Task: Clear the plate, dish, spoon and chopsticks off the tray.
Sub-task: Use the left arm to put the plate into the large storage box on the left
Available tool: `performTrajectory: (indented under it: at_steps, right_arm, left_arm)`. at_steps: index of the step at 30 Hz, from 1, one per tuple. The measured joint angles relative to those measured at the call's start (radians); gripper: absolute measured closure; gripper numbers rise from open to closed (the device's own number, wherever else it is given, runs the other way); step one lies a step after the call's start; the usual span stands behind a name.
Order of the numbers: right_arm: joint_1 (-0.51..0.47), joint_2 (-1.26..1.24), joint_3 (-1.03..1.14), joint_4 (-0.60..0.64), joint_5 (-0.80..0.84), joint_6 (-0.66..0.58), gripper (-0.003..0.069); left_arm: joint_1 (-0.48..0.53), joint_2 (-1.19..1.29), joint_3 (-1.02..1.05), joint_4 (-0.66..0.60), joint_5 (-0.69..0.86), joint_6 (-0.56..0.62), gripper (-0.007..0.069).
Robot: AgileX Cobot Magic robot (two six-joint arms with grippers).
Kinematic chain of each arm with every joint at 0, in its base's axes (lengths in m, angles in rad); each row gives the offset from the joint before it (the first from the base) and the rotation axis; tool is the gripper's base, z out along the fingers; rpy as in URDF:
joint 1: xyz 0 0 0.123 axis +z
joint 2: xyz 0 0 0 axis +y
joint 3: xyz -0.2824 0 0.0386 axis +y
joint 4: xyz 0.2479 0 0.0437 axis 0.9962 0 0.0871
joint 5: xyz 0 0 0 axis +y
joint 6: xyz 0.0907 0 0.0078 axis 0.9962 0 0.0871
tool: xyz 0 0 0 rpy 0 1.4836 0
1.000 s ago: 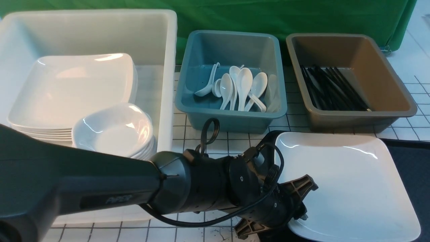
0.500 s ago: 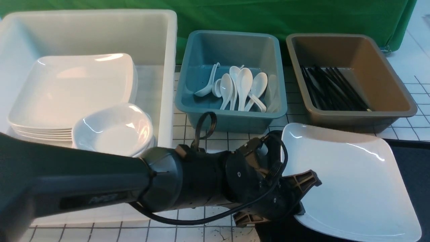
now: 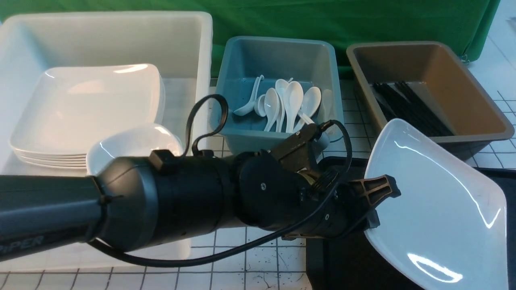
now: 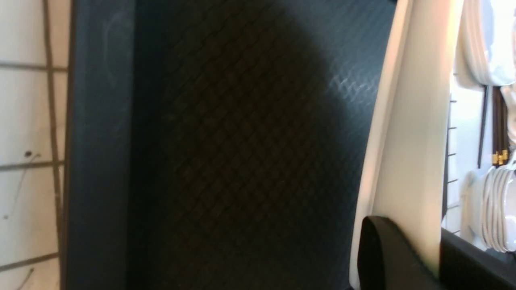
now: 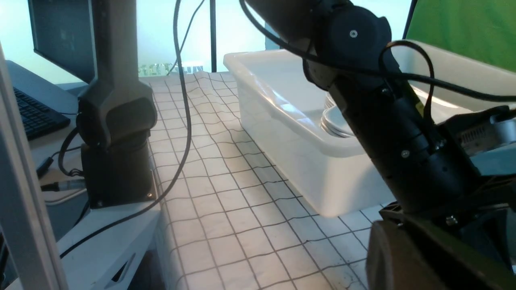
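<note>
Gridded bench (image 3: 250, 278), green backdrop: you are on the plate step, with the plate (image 3: 439, 201) held tilted over the tray (image 3: 334, 266). Your left jaws are narrow, clamped on its left rim; right jaws: cannot tell. Next move calls for a steady swing left into the white tub (image 3: 201, 60), onto the stack (image 3: 80, 108).
</note>
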Motion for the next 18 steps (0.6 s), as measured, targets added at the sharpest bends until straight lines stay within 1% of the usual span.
performTrajectory:
  at_steps: [6,11,14,15,16,17,18]
  right_arm:
    - [0.000,0.000,0.000,0.000,0.000,0.000,0.0596]
    - [0.000,0.000,0.000,0.000,0.000,0.000,0.0591]
    - [0.000,0.000,0.000,0.000,0.000,0.000,0.0588]
    - [0.000,0.000,0.000,0.000,0.000,0.000,0.0588]
    - [0.000,0.000,0.000,0.000,0.000,0.000,0.0588]
    - [0.000,0.000,0.000,0.000,0.000,0.000,0.0588]
    - [0.000,0.000,0.000,0.000,0.000,0.000,0.0588]
  left_arm:
    - [0.000,-0.036,0.000,0.007,0.004,0.006,0.0604]
    - [0.022,-0.127,0.000,0.051,-0.002,0.008,0.0604]
    - [0.100,-0.258,0.001,0.087,0.028,0.010,0.0604]
    - [0.106,-0.274,0.001,0.090,0.030,0.010,0.0604]
    - [0.155,-0.332,0.001,0.108,0.052,0.011,0.0604]
    - [0.225,-0.389,0.001,0.136,0.083,0.011,0.0604]
    - [0.245,-0.413,0.001,0.144,0.098,0.011,0.0604]
